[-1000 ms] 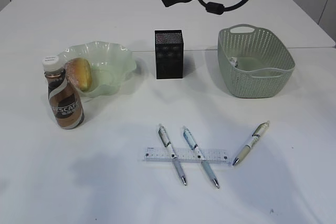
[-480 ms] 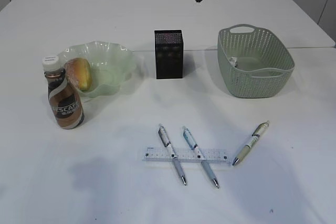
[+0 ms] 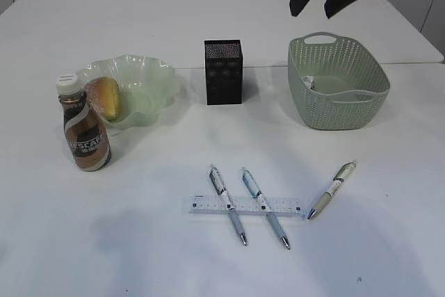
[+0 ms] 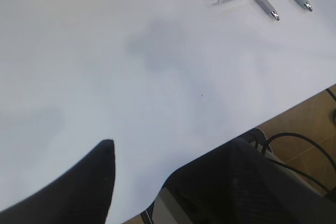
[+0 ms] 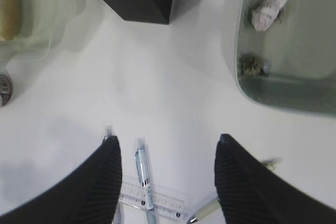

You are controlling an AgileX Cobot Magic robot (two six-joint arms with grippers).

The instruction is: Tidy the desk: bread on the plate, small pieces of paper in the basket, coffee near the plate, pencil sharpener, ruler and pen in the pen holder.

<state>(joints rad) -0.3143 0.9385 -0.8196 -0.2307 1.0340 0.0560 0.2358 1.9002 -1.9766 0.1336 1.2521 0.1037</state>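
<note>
Right tool [image 3: 318, 1]: raised above the far side of the table [image 3: 208, 255], behind the basket; two dark fingers stand well apart with nothing between them. Upper body cut off by the frame edge in the exterior view.
Right tool, wrist view: both fingers [image 5: 102, 182] frame the lower edge, apart and empty, high over the pens.
Left tool [image 4: 79, 192]: both dark fingers show, at the lower left and lower right of its wrist view; the right one is hard to see against the dark background. Jaws stand partly open; nothing seen held. Not visible in the exterior view.
Bread [image 3: 106, 97]: lies in the pale green wavy plate [image 3: 156, 78], on its left side. Blurred and cut off in the right wrist view.
Coffee bottle [image 3: 83, 129]: upright, just in front of the plate's left rim, partly hiding the bread. Only its base shows in the left wrist view.
Pen holder [image 3: 223, 71]: black mesh box, between plate and basket; contents hard to make out.
Basket [image 3: 348, 106]: green, right of the holder. Two crumpled paper pieces [image 5: 269, 10] lie inside near its left wall; one is darker and indistinct.
Ruler [image 3: 285, 206]: clear, flat on the near table, under two pens.
Pens: left pen [image 3: 228, 204] and middle pen [image 3: 265, 207] cross over the ruler; a third pen [image 3: 332, 189] lies to the right, its tip near the ruler's end.
Pencil sharpener: cannot be identified in any view.
</note>
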